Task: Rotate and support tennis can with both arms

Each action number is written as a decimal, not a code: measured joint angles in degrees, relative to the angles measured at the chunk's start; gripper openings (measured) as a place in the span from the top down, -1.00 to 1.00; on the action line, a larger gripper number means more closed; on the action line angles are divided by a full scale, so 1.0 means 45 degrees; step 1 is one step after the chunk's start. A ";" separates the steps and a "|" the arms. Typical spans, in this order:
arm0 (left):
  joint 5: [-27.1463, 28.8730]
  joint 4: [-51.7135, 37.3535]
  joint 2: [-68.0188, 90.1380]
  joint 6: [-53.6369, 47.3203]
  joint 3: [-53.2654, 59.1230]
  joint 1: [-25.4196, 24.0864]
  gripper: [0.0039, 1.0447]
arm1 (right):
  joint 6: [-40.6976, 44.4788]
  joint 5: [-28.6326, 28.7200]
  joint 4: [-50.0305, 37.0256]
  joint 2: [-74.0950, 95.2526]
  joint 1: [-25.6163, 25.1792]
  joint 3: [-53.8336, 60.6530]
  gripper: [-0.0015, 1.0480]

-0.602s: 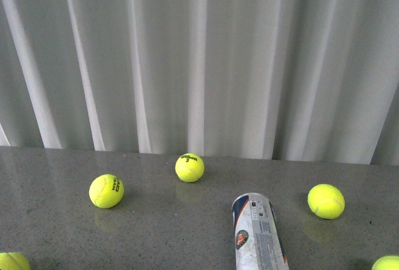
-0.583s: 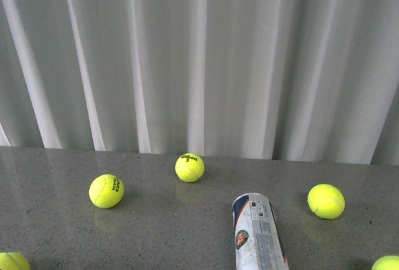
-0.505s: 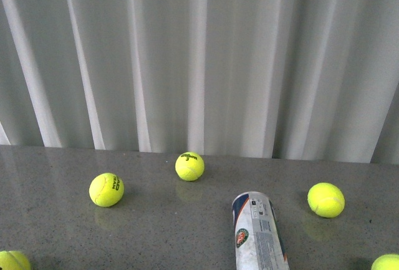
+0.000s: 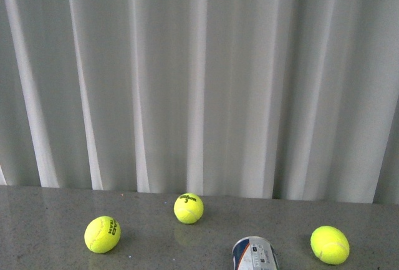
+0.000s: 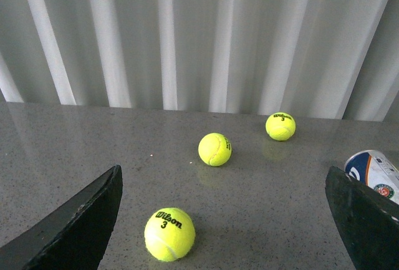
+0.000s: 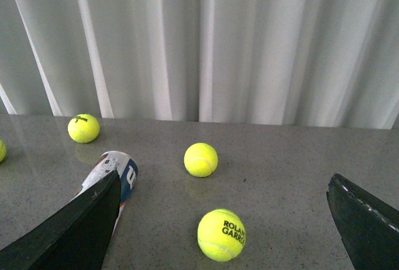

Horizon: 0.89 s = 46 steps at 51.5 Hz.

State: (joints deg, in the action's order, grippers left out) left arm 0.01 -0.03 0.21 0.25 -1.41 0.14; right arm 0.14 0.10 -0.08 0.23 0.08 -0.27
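**Tennis can on its side on a grey counter, both grippers spread**

Nearest the cameras, the left gripper (image 5: pixel 222 179) and the right gripper (image 6: pixel 224 179) each hold their black fingers wide apart, gripping nothing. The tennis can (image 4: pixel 254 255) lies on its side at the bottom edge of the front view, right of centre, with only its far end in frame. In each wrist view it lies just beside one finger; whether they touch cannot be told. Its label is white, blue and orange, with a round emblem.

Beyond it, three yellow-green balls sit apart from the can with bare surface between: the left ball (image 4: pixel 102 234), the middle ball (image 4: pixel 188 208) and the right ball (image 4: pixel 330 244). The speckled grey counter (image 4: pixel 43 220) runs back to a white pleated curtain (image 4: pixel 199 83) that fills the upper frame.
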 joint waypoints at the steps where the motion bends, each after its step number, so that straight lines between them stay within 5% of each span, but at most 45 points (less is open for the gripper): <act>1: 0.0000 0.0000 0.0000 0.0000 0.0000 0.0000 -0.88 | -0.0005 0.0000 0.0000 0.0000 0.0000 0.0000 -0.87; 23: 0.0000 0.0000 0.0000 0.0000 0.0000 0.0000 -0.88 | -0.0005 0.0005 0.0000 0.0000 0.0000 0.0000 -0.87; 25: 0.0005 0.0000 0.0000 0.0000 0.0000 0.0000 -0.88 | -0.0534 0.0937 0.1025 0.0442 -0.0262 -0.0379 -0.87; 28: -0.0005 0.0000 0.0000 0.0000 0.0000 0.0000 -0.88 | -0.1637 0.2011 0.2127 0.2628 -0.0510 -0.1355 -0.87; 32: 0.0000 0.0000 -0.0005 0.0000 0.0000 0.0000 -0.88 | -0.2322 0.1933 0.0782 0.5013 -0.0170 -0.2137 -0.87; 40: 0.0000 0.0000 -0.0005 0.0000 0.0000 0.0000 -0.88 | -0.2861 0.1428 -0.1360 1.1307 0.1447 -0.5144 -0.87; 46: 0.0005 0.0000 -0.0005 0.0000 0.0000 0.0000 -0.88 | -0.3939 0.1622 -0.0884 1.7510 0.2618 -0.8228 -0.87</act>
State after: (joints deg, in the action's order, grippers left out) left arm 0.03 -0.03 0.19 0.25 -1.41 0.14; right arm -17.58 7.40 -4.05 79.02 11.86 -37.30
